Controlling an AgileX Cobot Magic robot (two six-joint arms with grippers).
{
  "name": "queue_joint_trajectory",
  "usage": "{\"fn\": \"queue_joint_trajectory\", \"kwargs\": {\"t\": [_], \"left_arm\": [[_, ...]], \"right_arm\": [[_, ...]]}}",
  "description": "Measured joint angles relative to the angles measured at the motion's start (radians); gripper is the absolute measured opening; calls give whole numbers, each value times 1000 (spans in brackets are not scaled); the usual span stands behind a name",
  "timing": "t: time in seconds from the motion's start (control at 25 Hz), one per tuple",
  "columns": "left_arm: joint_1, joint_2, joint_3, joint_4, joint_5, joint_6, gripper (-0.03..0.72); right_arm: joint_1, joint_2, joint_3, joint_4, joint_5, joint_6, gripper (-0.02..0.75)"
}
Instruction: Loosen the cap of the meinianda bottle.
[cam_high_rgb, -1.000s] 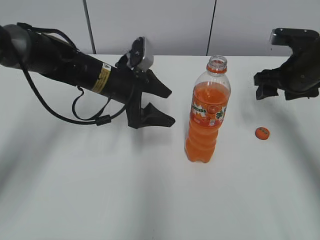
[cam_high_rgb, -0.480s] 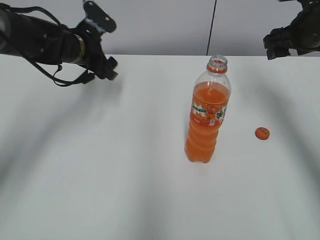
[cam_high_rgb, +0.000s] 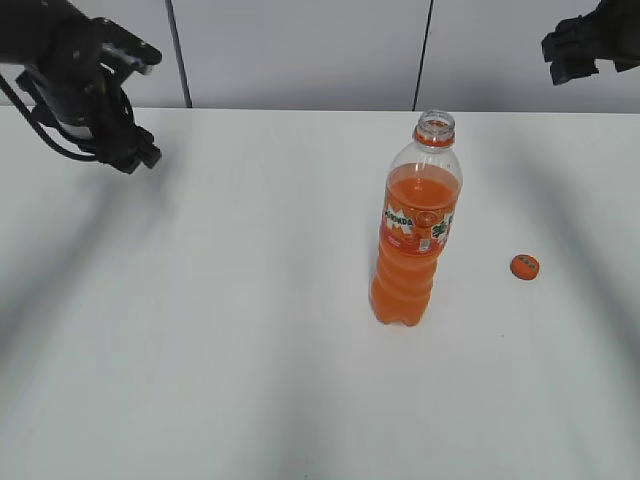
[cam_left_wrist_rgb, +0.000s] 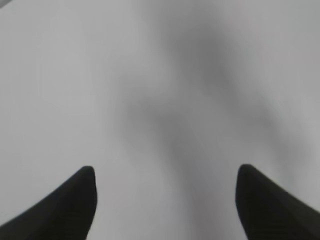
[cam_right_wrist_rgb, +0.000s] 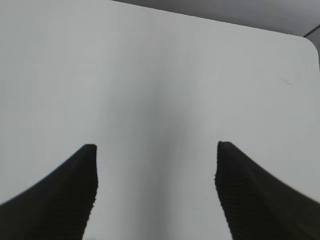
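The meinianda bottle stands upright on the white table, right of centre, with its mouth open and its orange neck ring showing. The small orange cap lies on the table to the bottle's right, apart from it. My left gripper is at the far left, well away from the bottle; its wrist view shows the jaws open over bare table. My right gripper is at the top right corner, high above the table; its jaws are open and empty.
A grey panelled wall runs behind the table's back edge. The right wrist view shows the table's rounded corner.
My left arm has swung from beside the bottle back to the far left. My right arm has risen and pulled back to the top right corner. Bottle and cap have not moved.
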Motion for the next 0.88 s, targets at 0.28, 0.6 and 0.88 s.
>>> {"fn": "queue_joint_trajectory", "kwargs": {"t": [0.28, 0.6, 0.88], "left_arm": [[59, -3, -258, -160, 333, 93, 487], [69, -36, -348, -315, 476, 164, 471], [69, -149, -309, -364, 478, 165, 471]], "right_arm": [[0, 0, -129, 95, 268, -8, 549], [0, -14, -242, 194, 544, -90, 549], [0, -107, -250, 246, 565, -126, 552]]}}
